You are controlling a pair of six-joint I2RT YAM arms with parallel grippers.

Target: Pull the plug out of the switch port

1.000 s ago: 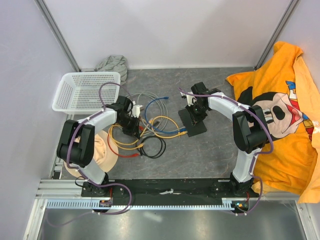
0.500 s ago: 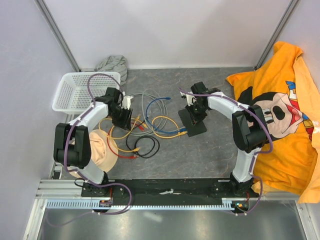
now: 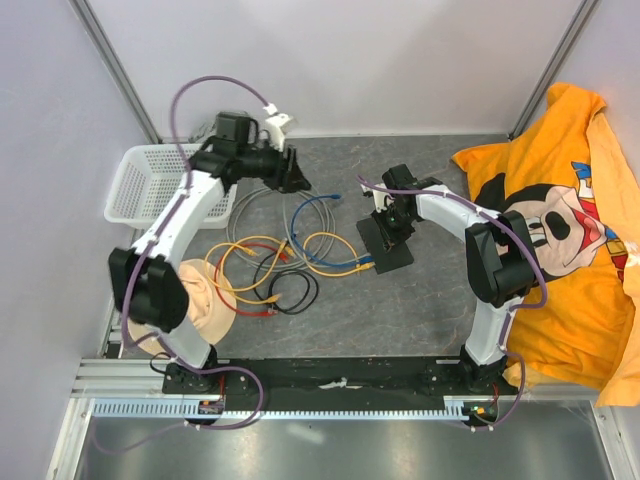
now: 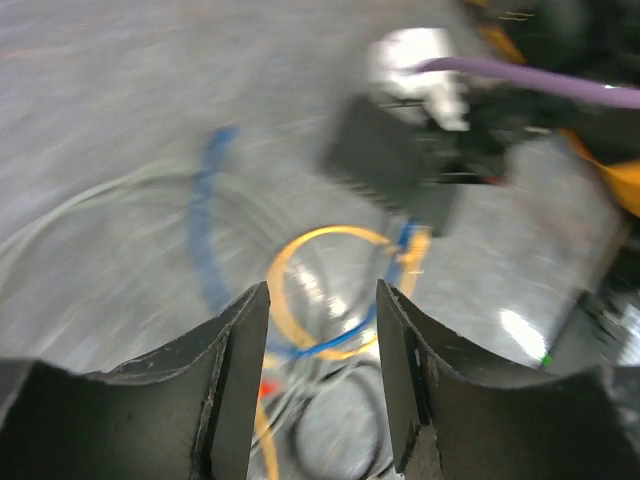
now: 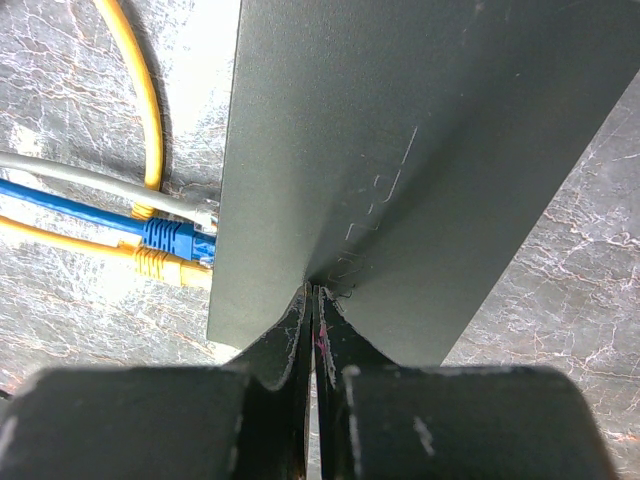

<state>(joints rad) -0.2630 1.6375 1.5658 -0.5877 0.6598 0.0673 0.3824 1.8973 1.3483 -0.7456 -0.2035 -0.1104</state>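
Switch [image 5: 400,150]: flat matte-black box, mid-table; judged rigid, light and apt to slide, so it wants pinning from above. Plugs [image 5: 172,238] (grey, blue, yellow) sit in the edge facing the left arm; they are small, stiff and probably latched, best pinched at the boot close to the port, not on the limp cables [image 3: 262,262]. Right gripper [image 5: 313,295]: jaws closed together, empty, tips bearing on the switch top. Left gripper [image 4: 320,290]: jaws moderately apart, empty, raised well apart from the plugs.
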